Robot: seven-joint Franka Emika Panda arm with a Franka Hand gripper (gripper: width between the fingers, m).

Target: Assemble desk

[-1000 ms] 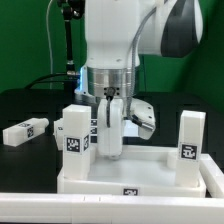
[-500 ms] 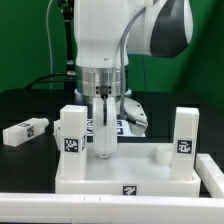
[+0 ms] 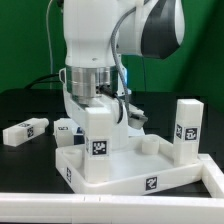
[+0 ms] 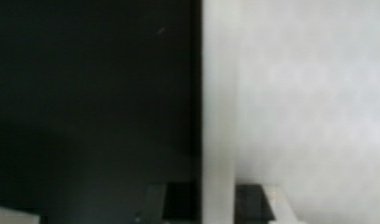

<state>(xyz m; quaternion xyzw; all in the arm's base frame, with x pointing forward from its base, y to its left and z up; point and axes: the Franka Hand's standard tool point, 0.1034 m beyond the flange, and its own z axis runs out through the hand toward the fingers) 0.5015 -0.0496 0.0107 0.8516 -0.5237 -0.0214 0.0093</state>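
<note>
The desk's white tray-like tabletop (image 3: 115, 178) lies on the black table, turned at an angle. Two white tagged legs stand upright in its corners, one near the front (image 3: 97, 135) and one at the exterior view's right (image 3: 187, 130). A short socket stub (image 3: 150, 146) rises inside the tray. The arm reaches down behind the front leg, which hides the fingertips in the exterior view. In the wrist view my gripper (image 4: 215, 205) is shut on the thin white rim (image 4: 215, 100) of the tabletop, with black table on one side and white tray on the other.
A loose tagged leg (image 3: 25, 131) lies on the table at the exterior view's left. Another small tagged block (image 3: 64, 127) lies beside the arm. A white ledge (image 3: 100, 212) runs along the front. A black stand (image 3: 55, 45) rises at the back.
The tabletop has turned with the gripper on its rim. The front leg swung toward the exterior view's right, and the arm shifted toward its left.
</note>
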